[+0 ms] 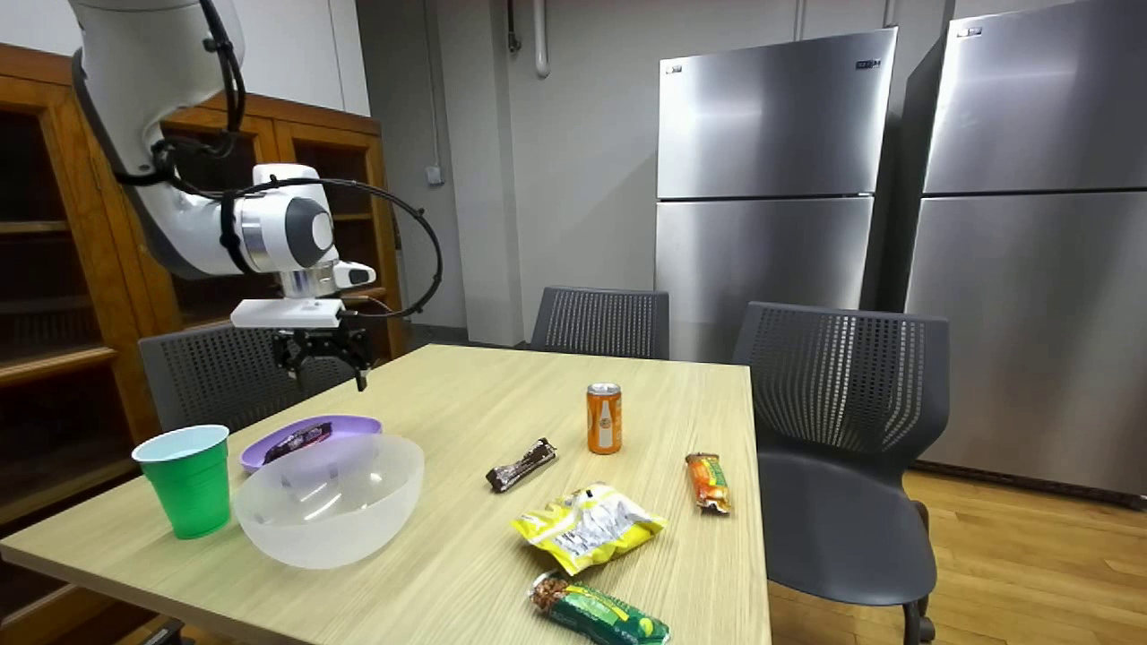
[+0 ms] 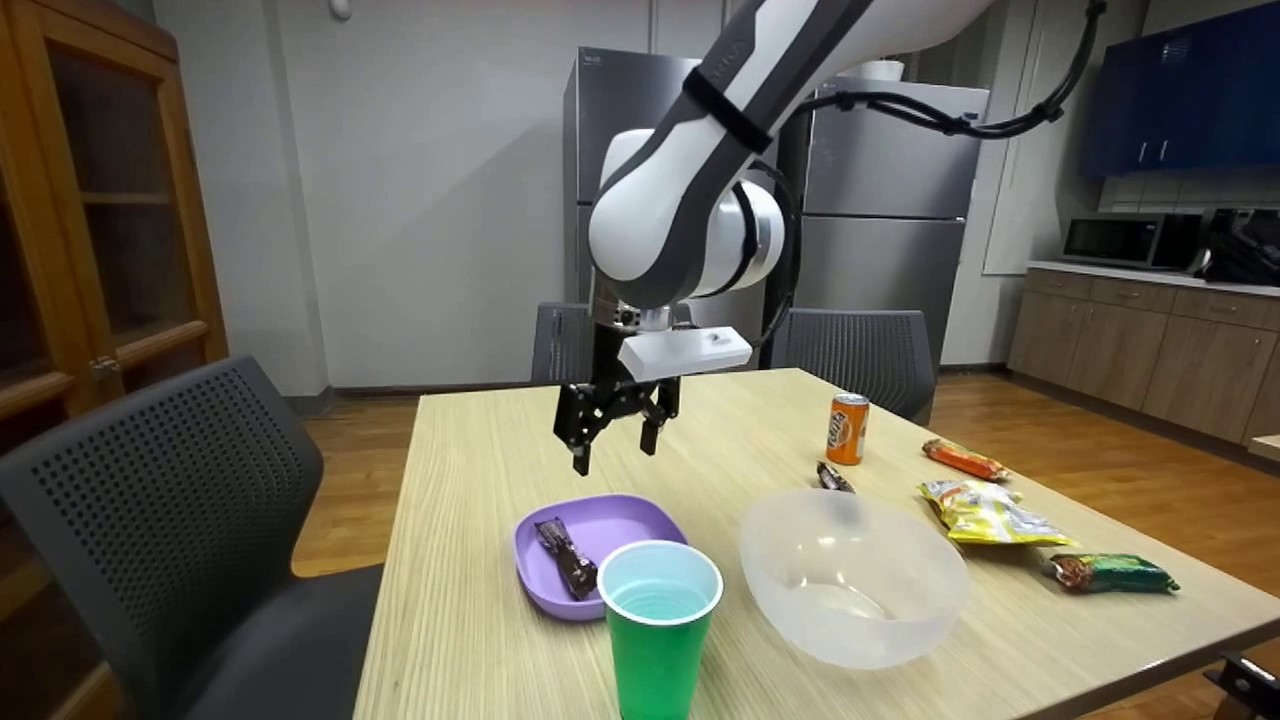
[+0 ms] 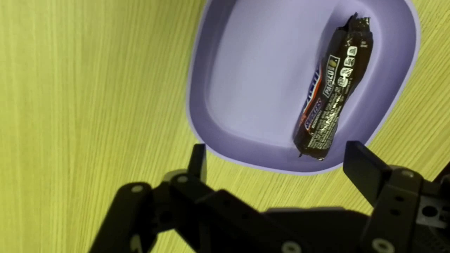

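Hand: the hand is spread wide with nothing between its fingers; it hangs over the surface, touching nothing, fingertips pointing down.
Chocolate bar: the chocolate bar lies in the purple plate, off to one side along the curved wall; the plate alone carries it, and the raised rim probably serves to stop it slipping out.
Purple plate: flat on the surface, near and lower than the hand; in the wrist view the two fingertips straddle one end of it, a spread that looks ample for the bar's narrow width.
Cup and bowl: the green cup and the translucent bowl stand near the plate, mouths up, as suits vessels.
Orange can: the orange can stands upright, well apart from the plate; on its flat end it should not roll.
Wrapped snacks: a second dark-wrapped bar, a yellow bag, an orange-red packet and a green packet lie down, presumably because soft wrappers have no base to stand on.
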Robot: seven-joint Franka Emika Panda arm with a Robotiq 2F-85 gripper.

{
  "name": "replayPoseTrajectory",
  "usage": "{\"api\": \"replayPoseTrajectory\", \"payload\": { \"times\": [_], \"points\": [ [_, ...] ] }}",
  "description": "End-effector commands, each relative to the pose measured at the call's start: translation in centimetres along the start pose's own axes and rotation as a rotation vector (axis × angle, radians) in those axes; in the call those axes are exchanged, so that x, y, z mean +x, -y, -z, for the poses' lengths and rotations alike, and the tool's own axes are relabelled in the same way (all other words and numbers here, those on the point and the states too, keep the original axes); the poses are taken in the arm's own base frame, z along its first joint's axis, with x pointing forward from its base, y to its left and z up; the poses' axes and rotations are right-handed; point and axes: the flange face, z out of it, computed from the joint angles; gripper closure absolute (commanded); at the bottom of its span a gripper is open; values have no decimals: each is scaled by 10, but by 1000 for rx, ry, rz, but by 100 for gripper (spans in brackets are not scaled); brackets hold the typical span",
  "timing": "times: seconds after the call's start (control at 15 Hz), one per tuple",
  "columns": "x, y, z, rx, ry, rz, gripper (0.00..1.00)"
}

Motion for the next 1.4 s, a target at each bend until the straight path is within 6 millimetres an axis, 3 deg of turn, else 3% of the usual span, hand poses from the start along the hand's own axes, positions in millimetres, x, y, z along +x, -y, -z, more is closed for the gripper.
{"api": "replayPoseTrajectory", "payload": {
  "times": [0.0, 0.13, 0.2, 0.73, 1.33],
  "points": [
    [-6, -27, 15, 5, 30, -18, 0],
    [-7, -40, 18, -21, 25, -21, 0],
    [0, -33, 5, -10, 10, -35, 0],
    [-1, -34, 1, -13, 14, -35, 0],
    [-12, -115, 25, -86, -10, -313, 0]
  ]
}}
